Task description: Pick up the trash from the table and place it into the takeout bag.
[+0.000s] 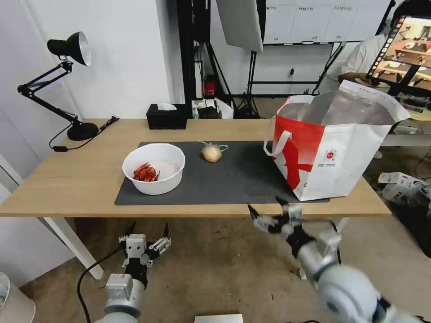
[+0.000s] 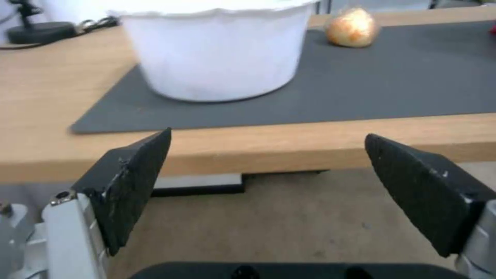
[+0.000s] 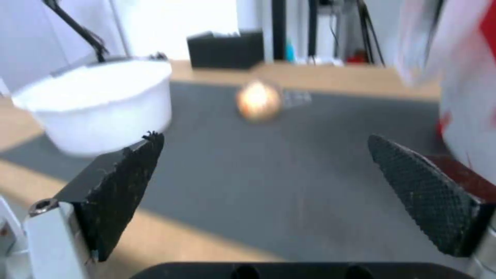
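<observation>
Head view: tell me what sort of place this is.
Probably a studio or lab set up as a desk: a long light-wood table, a black articulated desk lamp, and black light stands behind it.

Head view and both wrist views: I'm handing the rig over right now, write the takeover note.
Left gripper: open, empty, just short of the table's near edge in front of the white bowl.
Right gripper: open, empty, at the table edge near the takeout bag.
Bowl with red crayfish shells sits on the left of the dark mat; the knotted bag with a yellowish lump lies mid-mat; takeout bag stands open at the mat's right end.
Done: nothing gripped; the bag's contents can't be seen.
Left: bowl and knotted bag both go into the takeout bag.
</observation>
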Robot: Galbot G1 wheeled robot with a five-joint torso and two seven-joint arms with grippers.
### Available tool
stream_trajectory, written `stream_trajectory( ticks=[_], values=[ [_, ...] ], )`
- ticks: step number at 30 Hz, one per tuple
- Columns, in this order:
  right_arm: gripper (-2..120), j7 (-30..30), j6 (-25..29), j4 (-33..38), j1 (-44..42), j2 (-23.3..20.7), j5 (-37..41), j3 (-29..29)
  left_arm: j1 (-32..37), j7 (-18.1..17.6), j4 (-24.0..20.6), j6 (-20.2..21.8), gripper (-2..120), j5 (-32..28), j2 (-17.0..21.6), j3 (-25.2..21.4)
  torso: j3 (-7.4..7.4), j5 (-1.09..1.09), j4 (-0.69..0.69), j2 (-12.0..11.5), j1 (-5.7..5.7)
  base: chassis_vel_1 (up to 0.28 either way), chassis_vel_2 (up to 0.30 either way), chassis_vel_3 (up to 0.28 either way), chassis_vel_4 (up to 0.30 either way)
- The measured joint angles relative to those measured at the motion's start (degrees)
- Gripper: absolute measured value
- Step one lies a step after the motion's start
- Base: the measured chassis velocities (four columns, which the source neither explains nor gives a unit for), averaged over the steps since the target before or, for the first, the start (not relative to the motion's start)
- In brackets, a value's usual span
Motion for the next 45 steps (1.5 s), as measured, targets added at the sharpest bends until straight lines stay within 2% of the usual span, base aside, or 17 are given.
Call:
stream_trajectory(
  ticks=[1, 2, 5, 7, 9, 14, 17, 19, 21, 22, 24, 25, 32, 33, 40, 45],
  values=[
    [100, -1.1, 1.0, -3.0, 5.5, -0.7, 1.8, -2.5, -0.4, 0.0, 0.1, 0.3, 100, -0.4, 0.4, 0.1, 0.00, 0.00, -0.02, 0.0, 0.00, 0.000, 0.000, 0.000, 0.000],
    [100, -1.1, 1.0, -3.0, 5.5, -0.7, 1.8, -2.5, -0.4, 0.0, 0.1, 0.3, 100, -0.4, 0.4, 0.1, 0.00, 0.00, -0.02, 0.0, 0.00, 0.000, 0.000, 0.000, 0.000],
    [100, -0.6, 1.0, -8.3, 16.5, -0.5, 3.6, -9.7, -0.3, 0.0, -0.2, 0.4, 100, -0.6, 0.5, -0.2, 0.00, 0.00, 0.04, 0.0, 0.00, 0.000, 0.000, 0.000, 0.000],
    [100, 0.0, 0.3, -9.6, 19.2, 0.0, 4.3, -11.8, -0.2, 0.0, -0.3, 0.4, 100, -0.6, 0.5, -0.3, 0.01, 0.01, 0.04, 0.0, 0.01, 0.000, 0.000, 0.000, 0.000],
    [100, 2.2, -2.0, -13.2, 26.5, 2.2, 6.3, -17.4, 0.5, 0.0, -0.4, 0.4, 100, -0.4, -0.1, -0.4, 0.00, 0.00, 0.02, 0.0, 0.00, 0.000, 0.000, 0.000, 0.000],
    [100, 4.5, -2.9, -18.2, 34.0, 5.5, 7.2, -22.5, 1.3, 0.0, -0.6, 0.4, 100, -0.1, -0.6, -0.5, 0.00, 0.00, 0.03, 0.0, 0.00, 0.000, 0.000, 0.000, 0.000],
    [100, 7.2, -4.4, -24.7, 40.8, 10.3, 7.5, -26.8, 1.5, 0.0, -0.7, 0.3, 100, 0.1, -0.8, -0.9, 0.00, -0.01, 0.03, 0.0, 0.00, 0.000, 0.000, 0.000, 0.000],
    [100, 8.3, -5.4, -26.0, 42.2, 11.4, 7.4, -27.6, 1.5, 0.0, -0.8, 0.3, 100, 0.1, -0.9, -0.9, 0.00, 0.00, 0.02, 0.0, 0.00, 0.000, 0.000, 0.000, 0.000],
    [100, 12.6, -9.4, -29.9, 45.9, 15.1, 7.2, -29.6, 1.9, 0.0, -0.8, 0.3, 100, 0.4, -1.1, -0.8, 0.00, -0.02, 0.03, 0.0, 0.01, 0.000, 0.000, 0.000, 0.000],
    [100, 12.6, -9.4, -29.9, 45.9, 15.1, 7.2, -29.6, 1.9, 0.0, -0.8, 0.3, 100, 0.4, -1.1, -0.8, 0.00, -0.02, 0.03, 0.0, 0.01, 0.000, 0.000, 0.000, 0.000],
    [100, 14.1, -11.0, -34.3, 49.1, 18.3, 7.1, -31.2, 2.4, 0.0, -0.7, 0.2, 100, 0.9, -1.4, -0.5, 0.00, 0.00, 0.02, 0.0, 0.00, 0.000, 0.000, 0.000, 0.000],
    [100, 14.1, -11.0, -34.3, 49.1, 18.3, 7.1, -31.2, 2.4, 0.0, -0.7, 0.2, 100, 0.9, -1.4, -0.5, 0.00, 0.00, 0.02, 0.0, 0.00, 0.000, 0.000, 0.000, 0.000],
    [100, 14.3, -13.3, -48.3, 56.2, 26.8, 3.9, -35.6, 2.9, 0.0, -0.5, 0.0, 100, 1.1, -1.9, -0.7, 0.00, -0.01, 0.03, 0.0, 0.00, 0.000, 0.000, 0.000, 0.000],
    [100, 14.3, -13.3, -48.3, 56.2, 26.8, 3.9, -35.6, 2.9, 0.0, -0.5, 0.0, 100, 1.1, -1.9, -0.7, 0.00, -0.01, 0.03, 0.0, 0.00, 0.000, 0.000, 0.000, 0.000],
    [100, 12.0, -16.0, -61.2, 58.5, 35.2, -1.6, -36.1, 2.8, 0.0, 0.3, -0.2, 100, 1.2, -1.9, -0.7, 0.00, -0.01, 0.02, 0.0, 0.00, 0.000, 0.000, 0.000, 0.000],
    [100, 9.5, -16.5, -67.3, 59.4, 38.9, -4.7, -35.6, 2.6, 0.0, 0.3, -0.2, 100, 1.1, -1.9, -0.8, 0.00, -0.01, 0.04, 0.0, -0.01, 0.000, 0.000, 0.000, 0.000]
  ],
)
